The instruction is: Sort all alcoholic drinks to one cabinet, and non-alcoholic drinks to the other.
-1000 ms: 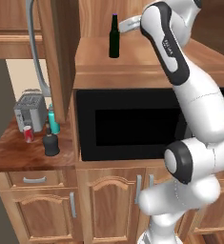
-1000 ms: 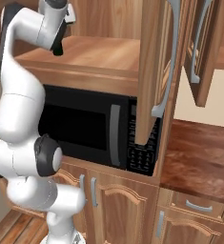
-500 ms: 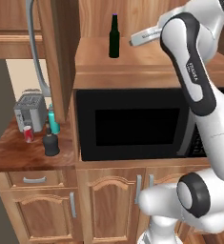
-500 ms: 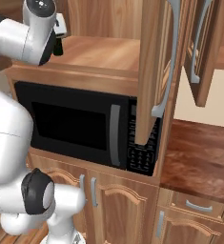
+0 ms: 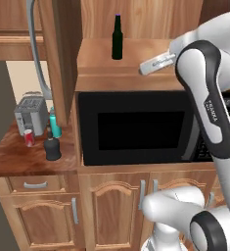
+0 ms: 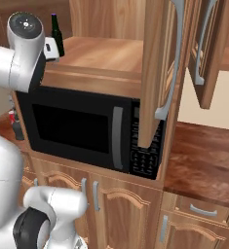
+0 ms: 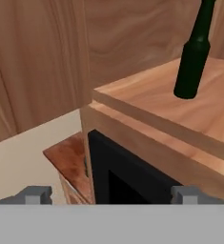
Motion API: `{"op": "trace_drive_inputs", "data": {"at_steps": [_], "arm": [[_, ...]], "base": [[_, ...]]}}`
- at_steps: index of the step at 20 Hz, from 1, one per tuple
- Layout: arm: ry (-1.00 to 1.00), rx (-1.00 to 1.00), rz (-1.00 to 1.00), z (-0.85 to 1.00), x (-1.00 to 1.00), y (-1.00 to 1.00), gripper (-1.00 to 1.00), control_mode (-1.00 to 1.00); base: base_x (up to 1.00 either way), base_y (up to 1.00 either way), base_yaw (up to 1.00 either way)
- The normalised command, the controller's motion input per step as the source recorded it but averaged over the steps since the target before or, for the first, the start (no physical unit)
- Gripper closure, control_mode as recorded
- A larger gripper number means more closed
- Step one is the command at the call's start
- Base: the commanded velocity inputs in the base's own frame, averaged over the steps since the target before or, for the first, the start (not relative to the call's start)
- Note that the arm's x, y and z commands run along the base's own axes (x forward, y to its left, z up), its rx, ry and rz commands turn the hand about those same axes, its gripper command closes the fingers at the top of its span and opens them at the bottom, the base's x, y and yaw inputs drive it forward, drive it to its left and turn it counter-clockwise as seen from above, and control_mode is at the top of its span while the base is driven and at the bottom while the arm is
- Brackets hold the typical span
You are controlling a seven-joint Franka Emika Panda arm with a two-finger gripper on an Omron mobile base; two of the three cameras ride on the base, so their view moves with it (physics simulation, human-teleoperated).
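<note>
1. The slim dark-green bottle point(image 5: 117, 37) with the purple cap stands upright on the open cabinet shelf point(image 5: 136, 59) above the microwave point(image 5: 136, 128).
2. The hand point(image 7: 111, 194) is spread wide and empty, its fingertips point(image 7: 36, 195) well apart; in the hand view the bottle sits at 1 o'clock.
3. On the bench point(image 5: 18, 158) at the left base view's 9 o'clock stand the red can point(image 5: 29, 138), the teal bottle point(image 5: 55, 124) and the squat black bottle point(image 5: 52, 147), near the toaster point(image 5: 31, 113).
</note>
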Motion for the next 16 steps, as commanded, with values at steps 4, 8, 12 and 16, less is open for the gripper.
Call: {"op": "trace_drive_inputs", "data": {"at_steps": [4,8,12,16], "arm": [[0.19,-0.09,-0.04,-0.44,-0.34,0.0,-1.0,-1.0],[0.15,-0.15,-0.17,-0.29,-0.3,0.0,-1.0,-1.0],[0.16,-0.13,-0.2,-0.25,-0.3,0.0,-1.0,-1.0],[0.08,-0.03,-0.18,-0.35,-0.43,-0.09,-1.0,-1.0]], "base": [[0.0,0.0,0.0],[0.0,0.0,0.0],[0.0,0.0,0.0],[0.0,0.0,0.0]]}}
